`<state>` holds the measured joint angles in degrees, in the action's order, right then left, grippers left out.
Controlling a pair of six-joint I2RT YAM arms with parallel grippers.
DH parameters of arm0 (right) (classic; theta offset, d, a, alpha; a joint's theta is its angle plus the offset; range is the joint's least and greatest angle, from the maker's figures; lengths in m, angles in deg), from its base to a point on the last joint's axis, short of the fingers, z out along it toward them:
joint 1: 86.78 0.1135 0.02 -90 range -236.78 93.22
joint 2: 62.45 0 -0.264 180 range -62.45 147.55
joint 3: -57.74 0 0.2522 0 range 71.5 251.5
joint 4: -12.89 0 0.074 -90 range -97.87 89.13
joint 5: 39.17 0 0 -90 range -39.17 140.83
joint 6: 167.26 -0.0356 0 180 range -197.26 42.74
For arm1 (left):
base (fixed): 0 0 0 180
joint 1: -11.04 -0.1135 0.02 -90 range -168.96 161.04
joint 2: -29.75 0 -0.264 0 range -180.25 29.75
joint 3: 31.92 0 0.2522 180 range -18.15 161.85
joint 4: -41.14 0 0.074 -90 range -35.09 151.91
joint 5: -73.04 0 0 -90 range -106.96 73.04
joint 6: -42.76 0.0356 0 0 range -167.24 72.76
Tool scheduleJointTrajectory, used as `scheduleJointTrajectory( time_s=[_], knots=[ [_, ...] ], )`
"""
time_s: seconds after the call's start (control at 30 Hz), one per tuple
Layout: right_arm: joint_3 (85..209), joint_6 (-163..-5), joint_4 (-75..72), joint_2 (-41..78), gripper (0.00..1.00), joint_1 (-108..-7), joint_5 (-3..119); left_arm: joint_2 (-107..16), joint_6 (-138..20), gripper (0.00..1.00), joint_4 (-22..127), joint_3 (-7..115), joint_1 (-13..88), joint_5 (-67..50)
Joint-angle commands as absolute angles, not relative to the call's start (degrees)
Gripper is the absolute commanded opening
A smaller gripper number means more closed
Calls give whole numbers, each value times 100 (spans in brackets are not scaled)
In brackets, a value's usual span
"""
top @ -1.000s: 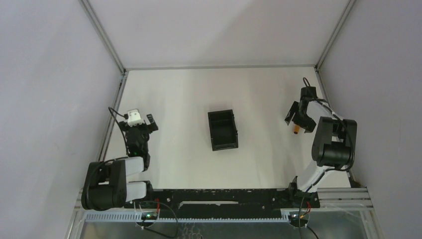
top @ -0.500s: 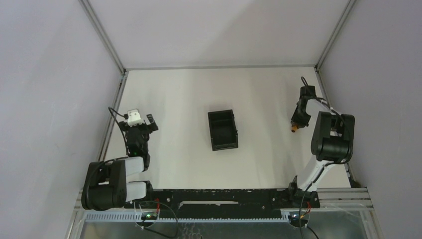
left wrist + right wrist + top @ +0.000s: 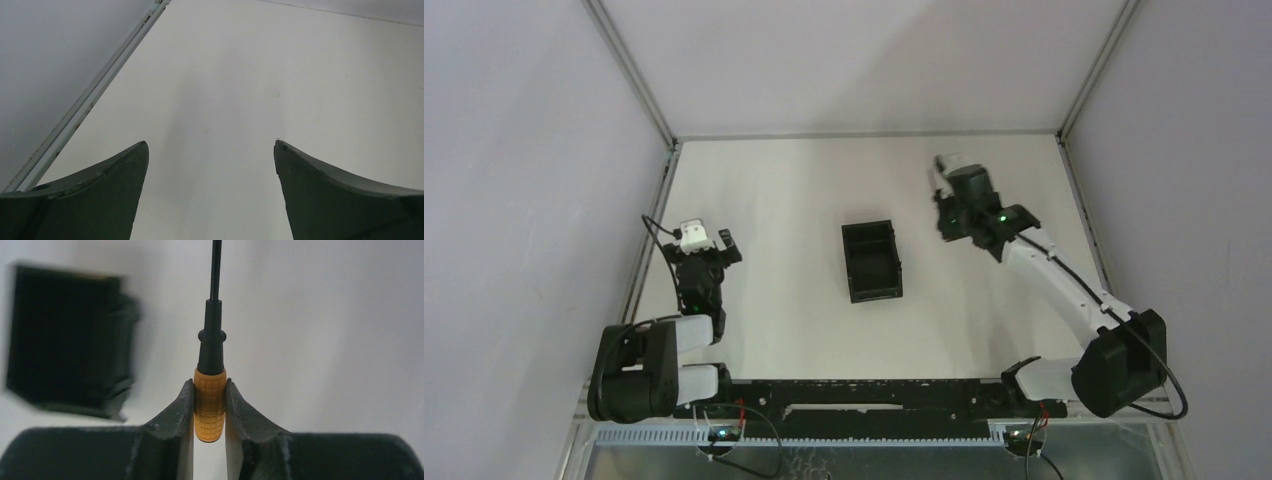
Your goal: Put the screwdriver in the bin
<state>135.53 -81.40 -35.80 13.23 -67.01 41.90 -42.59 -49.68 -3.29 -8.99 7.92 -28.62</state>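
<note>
In the right wrist view the screwdriver (image 3: 210,400) has an orange gridded handle, a black collar and a thin dark shaft pointing away. My right gripper (image 3: 209,386) is shut on the orange handle, lifted off the white table. The black bin (image 3: 65,340) shows blurred at upper left of that view. From above, the bin (image 3: 871,261) sits mid-table and the right gripper (image 3: 948,222) hangs just right of it; the screwdriver is hidden there under the wrist. My left gripper (image 3: 211,145) is open over bare table, nothing between its fingers (image 3: 115,175), and sits at the left side (image 3: 709,248).
Grey walls enclose the white table, with metal frame rails along its left (image 3: 649,240) and right (image 3: 1084,210) edges. A black bar (image 3: 874,392) spans the near edge between the arm bases.
The right gripper closed on the screwdriver near the right edge, then swung left with it, stretching out toward the bin. The left arm has stayed still.
</note>
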Motion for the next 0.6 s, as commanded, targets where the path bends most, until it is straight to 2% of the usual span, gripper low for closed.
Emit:
scheduleJointTrajectory(
  time_s=[0.0,0.13,0.23,0.43,0.57],
  knots=[
    [13568,-7084,-3266,1164,12,-5535,4895,-4215,-4847,100,-521,-704,816,-2869],
    [13566,-6834,-3011,1329,14,-4810,5261,-4215,-4847,100,-521,-708,821,-2871],
    [13563,-6660,-2926,1652,15,-4455,5096,-4213,-4844,100,-521,-703,815,-2865],
    [13574,-6908,-2681,2363,21,-4204,5183,-4215,-4847,100,-521,-703,816,-2872],
    [13574,-7146,-2483,2675,27,-4188,4825,-4215,-4847,100,-521,-705,814,-2871]
  ],
)
